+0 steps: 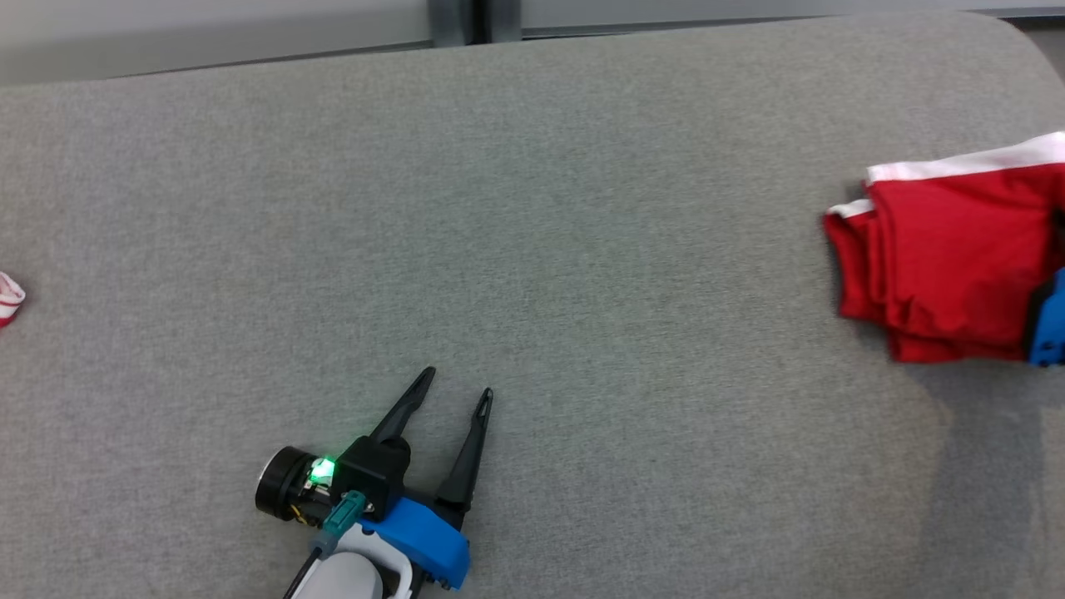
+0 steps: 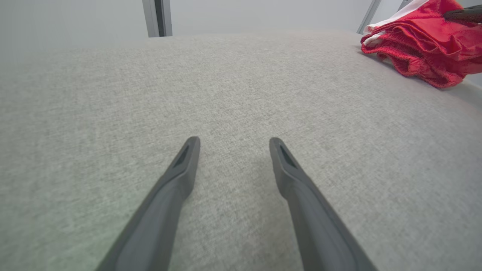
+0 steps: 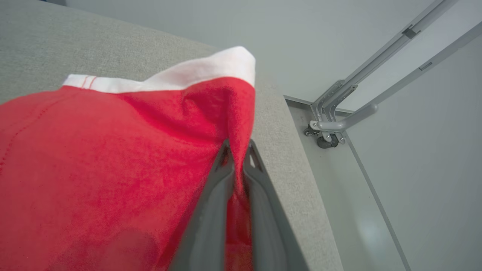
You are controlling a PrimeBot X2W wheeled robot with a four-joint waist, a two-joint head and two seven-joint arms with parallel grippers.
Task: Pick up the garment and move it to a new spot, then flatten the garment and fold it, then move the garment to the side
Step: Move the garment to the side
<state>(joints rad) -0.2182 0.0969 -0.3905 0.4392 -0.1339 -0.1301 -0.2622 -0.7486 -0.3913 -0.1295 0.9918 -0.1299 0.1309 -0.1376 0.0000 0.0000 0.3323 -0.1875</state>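
Item: garment [image 1: 940,266], folded; final side-move step, prob.
R gripper [image 3: 238,148] was pinched on it; L gripper [image 1: 458,384] wide, empty. Next: release needed, likely.

The folded garment [image 1: 940,266] lies at the right end of the counter [image 1: 582,208]. The right gripper [image 3: 238,145] sits at the garment's right edge. The left gripper [image 1: 458,383] is well to the garment's left.
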